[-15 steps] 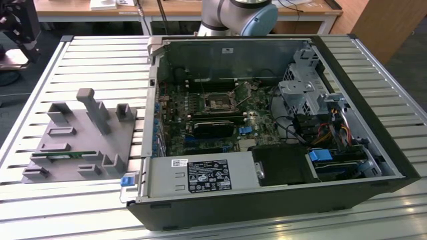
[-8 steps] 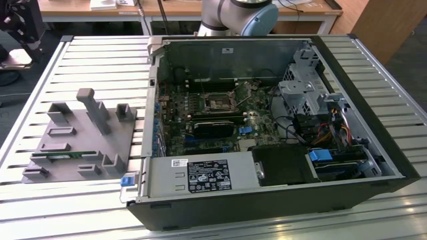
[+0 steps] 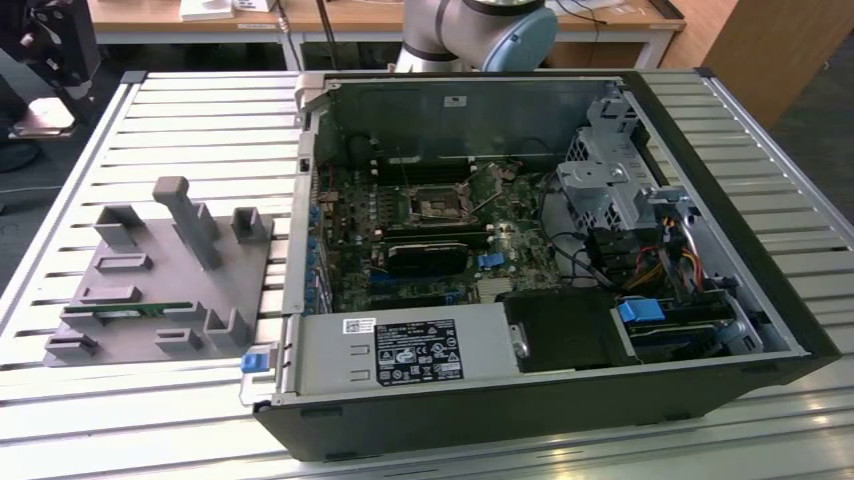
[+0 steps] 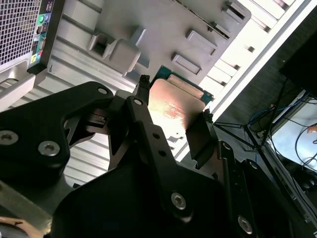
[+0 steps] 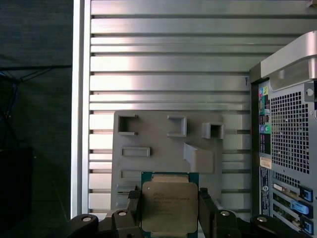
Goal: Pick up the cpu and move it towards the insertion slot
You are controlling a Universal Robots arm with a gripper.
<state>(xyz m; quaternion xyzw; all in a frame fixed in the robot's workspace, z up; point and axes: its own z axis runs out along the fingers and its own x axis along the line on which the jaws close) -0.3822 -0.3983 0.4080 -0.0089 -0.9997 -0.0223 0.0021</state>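
Observation:
The cpu [image 5: 168,202] is a flat square chip with a silvery top and a green rim, held between my gripper's [image 5: 169,210] two black fingers. In the second wrist view the cpu [image 4: 174,105] shows a shiny, tan-tinted face, with the gripper [image 4: 172,125] shut on its two opposite edges. It hangs well above the grey holder [image 5: 163,144]. The insertion slot [image 3: 437,208] is a square socket with a metal frame and dark centre, in the middle of the motherboard inside the open computer case [image 3: 747,250].
The grey holder [image 3: 147,290] lies on the slatted metal table [image 3: 200,120] at the exterior view's left, with upright posts and a green memory stick [image 3: 134,311] in it. The arm's base [image 3: 481,30] stands behind the case. Cables and drive cages crowd the case's right side.

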